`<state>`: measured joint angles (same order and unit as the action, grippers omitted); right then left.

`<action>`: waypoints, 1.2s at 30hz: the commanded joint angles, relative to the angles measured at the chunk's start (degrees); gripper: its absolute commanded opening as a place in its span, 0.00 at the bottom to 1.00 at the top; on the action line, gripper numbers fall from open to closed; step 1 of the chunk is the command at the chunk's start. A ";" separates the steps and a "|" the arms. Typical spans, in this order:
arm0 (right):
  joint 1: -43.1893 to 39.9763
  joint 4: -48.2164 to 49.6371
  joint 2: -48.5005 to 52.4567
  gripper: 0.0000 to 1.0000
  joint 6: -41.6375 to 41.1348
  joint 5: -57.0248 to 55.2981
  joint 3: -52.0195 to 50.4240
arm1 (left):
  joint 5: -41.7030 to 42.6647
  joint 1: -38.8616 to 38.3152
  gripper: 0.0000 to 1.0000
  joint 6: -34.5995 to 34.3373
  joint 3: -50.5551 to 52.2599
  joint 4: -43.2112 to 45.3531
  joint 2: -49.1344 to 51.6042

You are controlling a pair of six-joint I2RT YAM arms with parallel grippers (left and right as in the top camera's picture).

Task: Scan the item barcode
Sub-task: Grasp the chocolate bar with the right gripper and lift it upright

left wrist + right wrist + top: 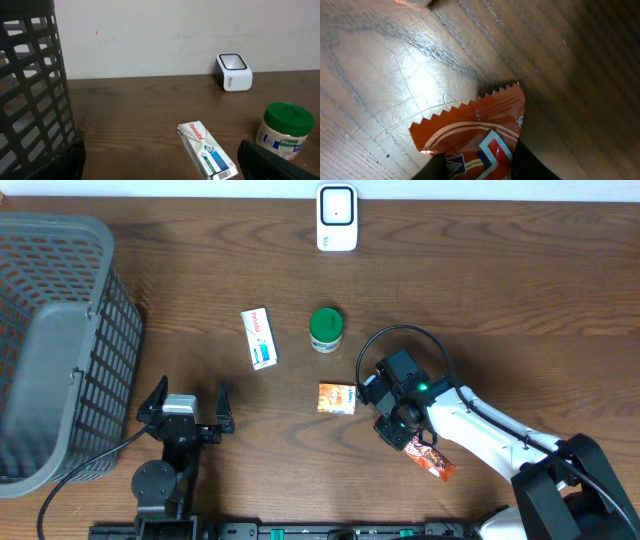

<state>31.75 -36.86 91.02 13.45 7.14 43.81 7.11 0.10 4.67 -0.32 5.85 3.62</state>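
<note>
Orange sachet (428,457) lies near right on the bench (500,300), right jaws pinching its end; left jaws stand wide apart, empty. That thin grip on crinkly foil could slip on the way to the far scanner (337,217).

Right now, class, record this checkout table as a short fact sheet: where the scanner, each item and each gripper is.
scanner: far edge of table, centre
Panadol box: lying flat, left of green-lidded jar
small orange packet: flat, nearer the arms than the jar
red-orange sachet: pinched in right gripper
left gripper: open, empty, beside basket
</note>
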 commanded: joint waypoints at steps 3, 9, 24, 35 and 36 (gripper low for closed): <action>0.28 -0.15 0.98 0.19 -0.96 6.99 -0.72 | -0.50 -0.07 0.96 -0.28 0.04 0.15 -0.39; 0.04 -3.63 -1.73 0.19 3.34 21.94 2.49 | -0.50 -0.07 0.96 -0.28 0.04 0.15 -0.37; -5.92 0.15 -2.54 0.15 12.59 45.97 3.21 | -0.50 -0.07 0.96 -0.28 0.04 0.15 -0.37; -16.76 17.68 -2.51 0.08 7.74 62.45 3.21 | -0.50 -0.07 0.96 -0.28 0.04 0.15 -0.37; -17.35 17.86 -2.51 0.08 7.78 62.45 3.21 | -0.50 -0.07 0.96 -0.28 0.04 0.15 -0.39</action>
<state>16.01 -19.55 89.23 22.96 63.81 46.33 7.11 0.10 4.67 -0.32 5.85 3.62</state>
